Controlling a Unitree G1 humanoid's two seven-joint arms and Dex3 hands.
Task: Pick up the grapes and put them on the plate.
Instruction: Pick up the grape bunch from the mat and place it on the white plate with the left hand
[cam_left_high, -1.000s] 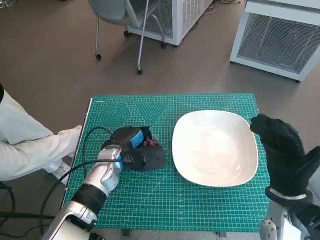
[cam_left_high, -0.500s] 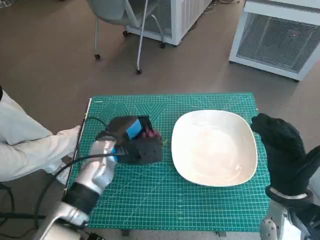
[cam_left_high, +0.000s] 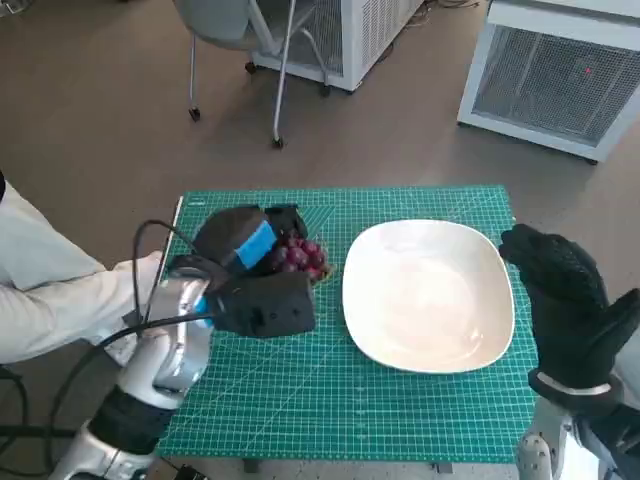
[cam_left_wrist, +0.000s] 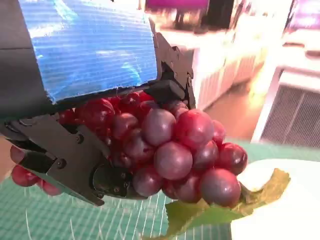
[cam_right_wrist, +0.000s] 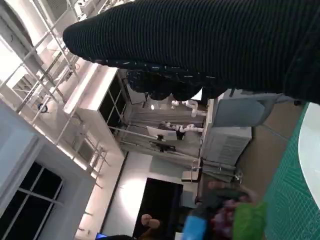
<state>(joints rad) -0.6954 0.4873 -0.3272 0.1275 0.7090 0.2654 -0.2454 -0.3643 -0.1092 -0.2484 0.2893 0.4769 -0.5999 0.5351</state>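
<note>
My left hand (cam_left_high: 252, 272) grips a bunch of dark red grapes (cam_left_high: 297, 256) and holds it raised above the green mat, just left of the white plate (cam_left_high: 428, 294). In the left wrist view the grapes (cam_left_wrist: 170, 145) fill the middle, clasped by the black fingers (cam_left_wrist: 75, 155) under the blue-taped back, and a green leaf (cam_left_wrist: 220, 210) hangs below them near the plate's edge (cam_left_wrist: 280, 210). My gloved right hand (cam_left_high: 565, 300) hovers upright at the plate's right edge, holding nothing, fingers apart. The right wrist view shows the glove (cam_right_wrist: 210, 45) and, far off, the blurred grapes (cam_right_wrist: 227, 215).
The green cutting mat (cam_left_high: 340, 400) covers the small table. A person in pale trousers (cam_left_high: 60, 290) sits close at the table's left edge. A chair (cam_left_high: 250, 40) and white cabinets (cam_left_high: 560, 80) stand on the floor beyond the table.
My left hand has lifted off the mat with the grapes in its grip and risen slightly away from me. The right hand has stayed where it was.
</note>
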